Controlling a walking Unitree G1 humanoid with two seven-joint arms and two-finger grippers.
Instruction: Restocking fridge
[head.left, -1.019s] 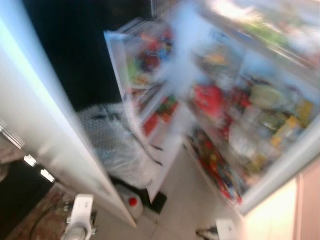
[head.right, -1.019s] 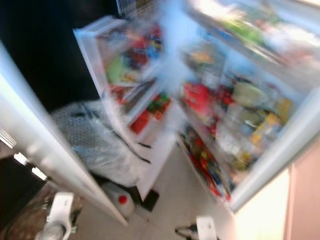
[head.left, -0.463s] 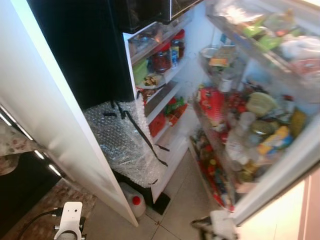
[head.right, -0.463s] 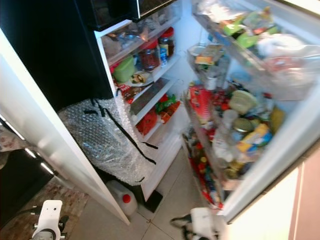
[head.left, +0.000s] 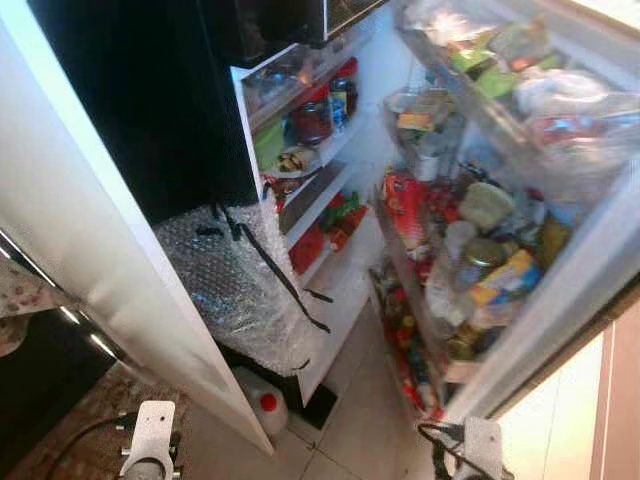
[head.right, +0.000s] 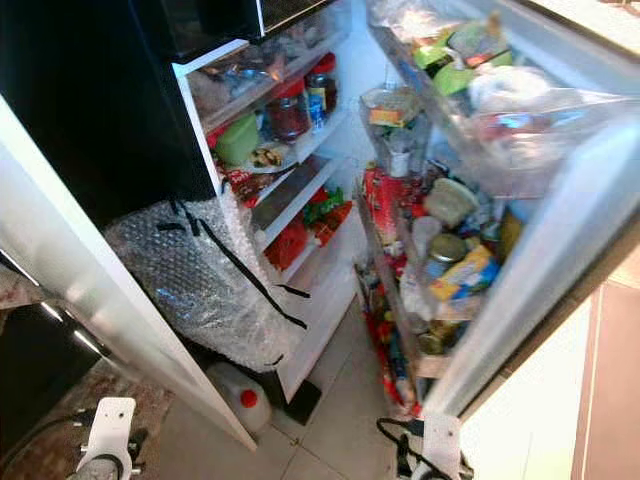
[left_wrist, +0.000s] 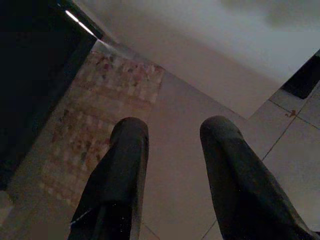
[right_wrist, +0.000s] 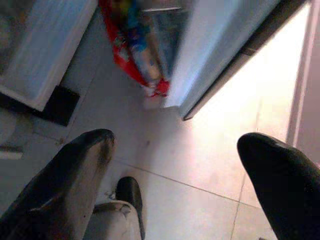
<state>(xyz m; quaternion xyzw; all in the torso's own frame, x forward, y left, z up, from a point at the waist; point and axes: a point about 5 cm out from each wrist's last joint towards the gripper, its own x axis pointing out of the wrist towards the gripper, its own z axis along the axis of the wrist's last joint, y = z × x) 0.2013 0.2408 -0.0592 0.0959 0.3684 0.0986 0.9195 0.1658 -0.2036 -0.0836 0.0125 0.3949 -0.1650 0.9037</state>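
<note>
Before the robot, fridge (head.left: 330, 150) w/ door open, shelves packed; left pincer (left_wrist: 170, 165) & right pincer (right_wrist: 175, 170) hang low over floor tiles (head.left: 360, 420), both spread apart, empty.

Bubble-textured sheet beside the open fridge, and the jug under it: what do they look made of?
The sheet looks like clear plastic bubble wrap: dimpled, translucent, glinting, crossed by black straps. The jug seems white translucent plastic with a red cap; matte, softly rounded.
</note>
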